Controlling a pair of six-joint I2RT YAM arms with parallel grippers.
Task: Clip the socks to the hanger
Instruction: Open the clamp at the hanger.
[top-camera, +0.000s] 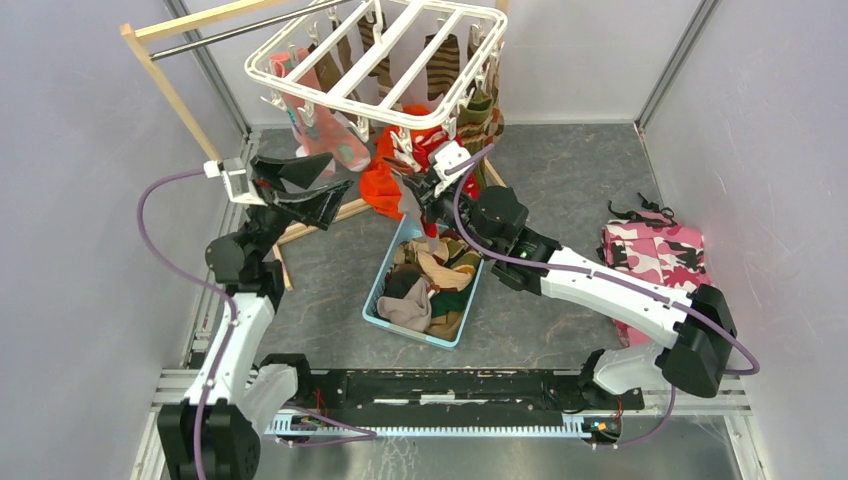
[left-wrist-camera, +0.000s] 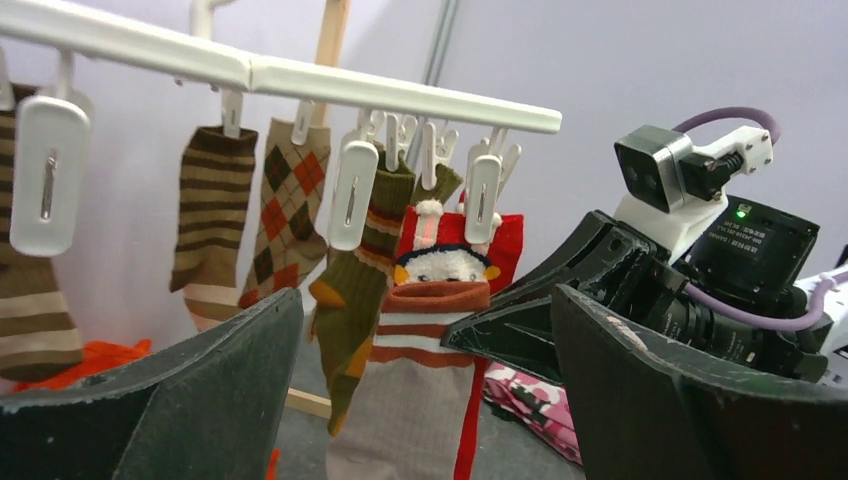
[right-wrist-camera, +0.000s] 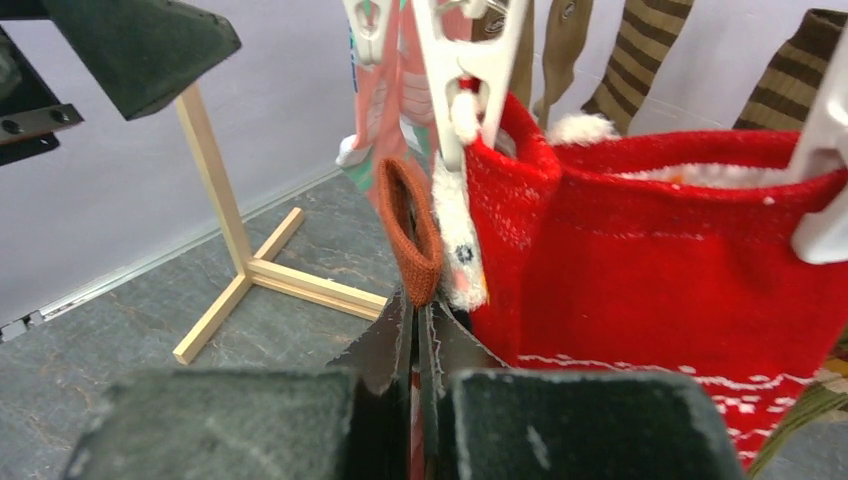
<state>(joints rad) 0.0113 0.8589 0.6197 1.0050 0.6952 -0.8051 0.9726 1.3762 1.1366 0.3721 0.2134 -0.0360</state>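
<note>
Gripped the sock (right-wrist-camera: 410, 235) in the clenched right tool (right-wrist-camera: 415, 310), cuff up, long axis vertical, just below a clip (right-wrist-camera: 470, 60) on the hanger (left-wrist-camera: 400, 97) near edge, and hung the released left tool (top-camera: 338, 178) close by on the left.

In the right wrist view only the reddish-brown cuff of the sock (right-wrist-camera: 410, 235) shows above the pressed-together right pincer (right-wrist-camera: 415, 315); the rest is hidden beneath it. From above, that pincer's tips are lost among red socks (top-camera: 382, 185) at upper centre, and the hanger (top-camera: 340, 98) has its far side cut by the top edge.
</note>
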